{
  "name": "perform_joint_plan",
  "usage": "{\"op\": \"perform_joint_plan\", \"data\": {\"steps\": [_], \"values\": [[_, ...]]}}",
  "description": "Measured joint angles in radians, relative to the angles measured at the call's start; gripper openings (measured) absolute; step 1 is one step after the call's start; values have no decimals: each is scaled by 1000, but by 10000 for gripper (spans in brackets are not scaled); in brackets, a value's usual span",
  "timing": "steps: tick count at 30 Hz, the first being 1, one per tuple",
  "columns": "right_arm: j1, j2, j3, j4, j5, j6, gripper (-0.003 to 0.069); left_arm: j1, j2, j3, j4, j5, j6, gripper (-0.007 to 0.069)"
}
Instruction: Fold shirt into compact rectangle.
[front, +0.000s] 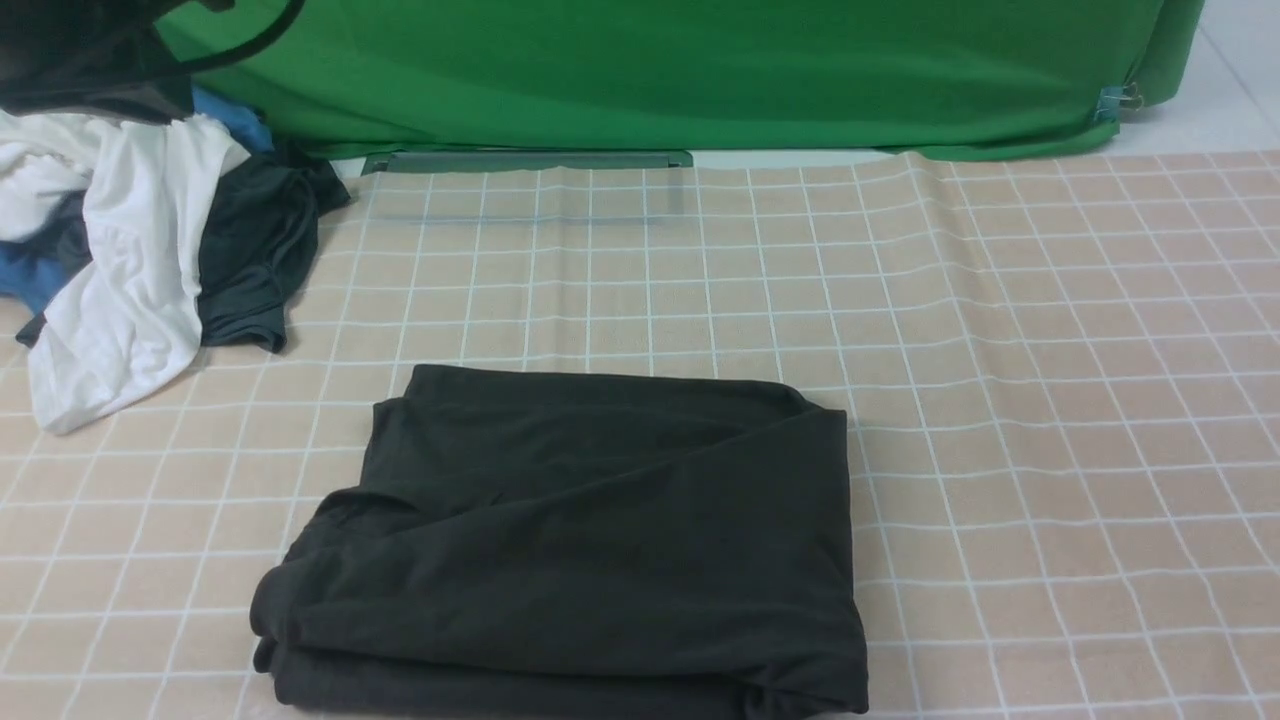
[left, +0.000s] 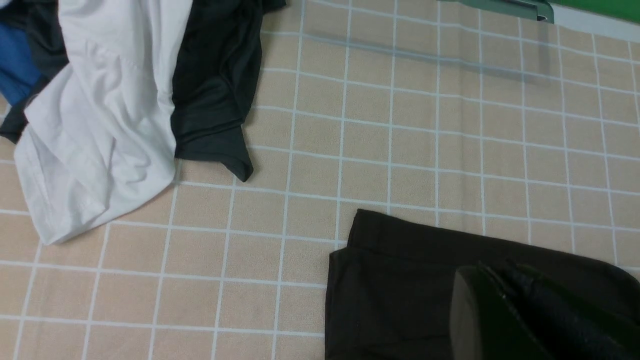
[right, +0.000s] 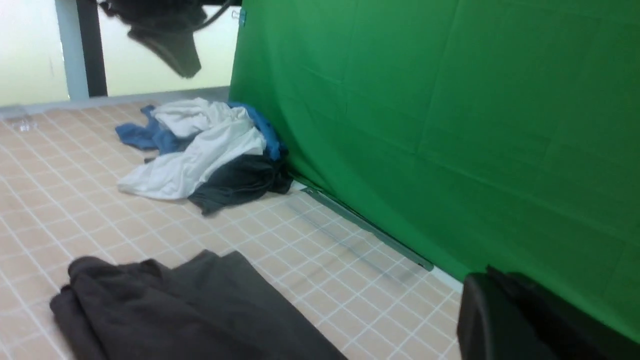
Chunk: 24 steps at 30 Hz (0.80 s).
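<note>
The beige tablecloth with a white grid (front: 1050, 400) covers the whole work surface, and a green fabric backdrop (front: 700, 80) hangs along its far edge; only the right wrist view shows the backdrop rising as a tall wall, with a pale wall and dark post beyond its left end. The large black T-shirt (front: 580, 540) lies folded into a thick, roughly rectangular stack at the near centre of the cloth, its layers visible along the near left corner; no print or label shows in any view. At the far left of the table sits a loose heap: a crumpled white garment (front: 120, 270), a smaller dark grey-black garment (front: 260, 250) against its right side, and a blue garment (right: 150, 137) underneath. The front view shows only slivers of the blue; the right wrist view shows more of it, spread at the far side of the heap. A grey-green metal strip (front: 525, 160) lies at the foot of the backdrop. Only the left arm appears in the front view. The left gripper (left: 525, 310) shows in all three views, in the left wrist view as a black shape over the folded shirt's corner, jaws together, gripping nothing; contact with the fabric cannot be told. The right gripper (right: 520, 320) shows only in its own wrist view, raised before the backdrop, likewise closed and empty.
</note>
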Motion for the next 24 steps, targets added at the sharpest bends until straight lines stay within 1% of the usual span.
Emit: {"op": "perform_joint_plan", "data": {"steps": [2,9,24], "values": [[0,1,9,0,-11,-7,25,0,0,0,-1,0,26,18],[0,1,11,0,-79,-7,29,0,0,0,-2,0,46,18],[0,1,11,0,-85,-7,56,0,0,0,-5,0,50,18]]}}
